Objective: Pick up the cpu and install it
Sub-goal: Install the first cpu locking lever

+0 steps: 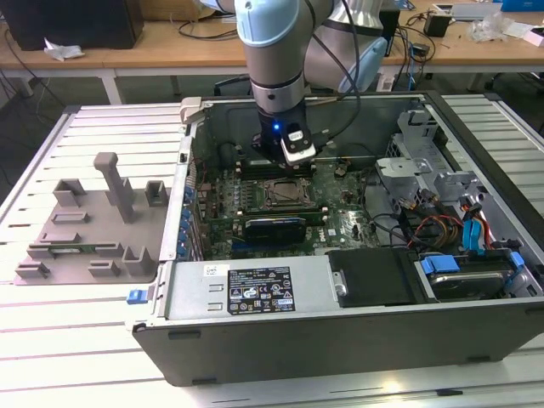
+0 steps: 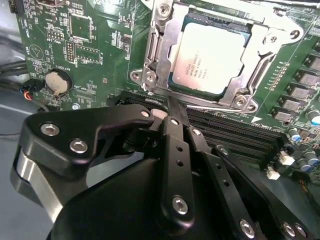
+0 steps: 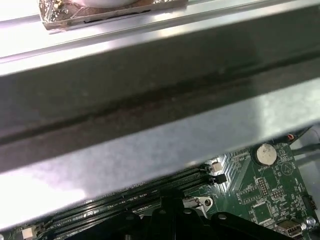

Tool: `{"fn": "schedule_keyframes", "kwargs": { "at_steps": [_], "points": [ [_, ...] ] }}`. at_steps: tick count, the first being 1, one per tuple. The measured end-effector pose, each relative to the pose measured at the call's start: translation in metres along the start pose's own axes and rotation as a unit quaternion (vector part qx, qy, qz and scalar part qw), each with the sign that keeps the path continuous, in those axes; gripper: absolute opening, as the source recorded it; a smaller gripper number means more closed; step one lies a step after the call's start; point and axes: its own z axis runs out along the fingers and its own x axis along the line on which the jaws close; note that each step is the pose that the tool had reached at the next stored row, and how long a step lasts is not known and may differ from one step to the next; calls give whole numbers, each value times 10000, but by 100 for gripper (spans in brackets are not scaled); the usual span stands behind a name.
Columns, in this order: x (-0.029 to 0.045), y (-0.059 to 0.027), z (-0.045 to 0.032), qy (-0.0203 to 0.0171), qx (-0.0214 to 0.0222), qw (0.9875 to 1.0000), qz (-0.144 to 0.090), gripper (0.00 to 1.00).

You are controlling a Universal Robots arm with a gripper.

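The cpu (image 2: 212, 55), a silvery square chip, lies flat in the motherboard socket with the metal socket frame (image 2: 160, 45) around it. My gripper (image 2: 165, 107) is shut, with nothing visible between its black fingers. Its tips sit just off the frame's near edge, above the memory slots (image 2: 240, 132) and beside the chip, not on it. In the exterior view the gripper (image 1: 287, 166) hangs inside the open computer case, directly behind the socket (image 1: 285, 190). In the first wrist view the gripper (image 3: 172, 202) points at the memory slots.
A grey plastic tray (image 1: 93, 225) with upright posts stands outside the case on the exterior view's left. The case's metal wall (image 3: 150, 100) runs close behind the gripper. Drive cages and cables (image 1: 442, 229) crowd the exterior view's right. A coin battery (image 2: 56, 82) sits on the board.
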Motion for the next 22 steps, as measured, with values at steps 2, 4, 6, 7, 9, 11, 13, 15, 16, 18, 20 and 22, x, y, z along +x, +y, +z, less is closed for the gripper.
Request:
{"fn": "schedule_keyframes", "kwargs": {
  "at_steps": [2, 4, 6, 7, 9, 11, 13, 15, 16, 18, 20, 22],
  "points": [
    [7, 8, 1, -7, 4, 10000, 37, 11],
    [13, 21, 3, -13, 8, 10000, 73, 11],
    [21, 38, 6, -21, 13, 9999, 118, 11],
    [26, 41, 6, -24, 16, 9999, 135, 11],
    [34, 44, 7, -28, 18, 9999, 161, 11],
    [39, 48, 11, -33, 21, 9998, 189, 11],
    [45, 51, 11, -37, 26, 9998, 213, 11],
    [52, 50, 11, -43, 28, 9997, 242, 11],
    [52, 51, 11, -43, 29, 9997, 247, 11],
    [54, 50, 11, -46, 31, 9997, 256, 11],
    [61, 48, 12, -47, 33, 9996, 265, 11],
    [61, 46, 17, -50, 38, 9996, 267, 11]
  ]
}}
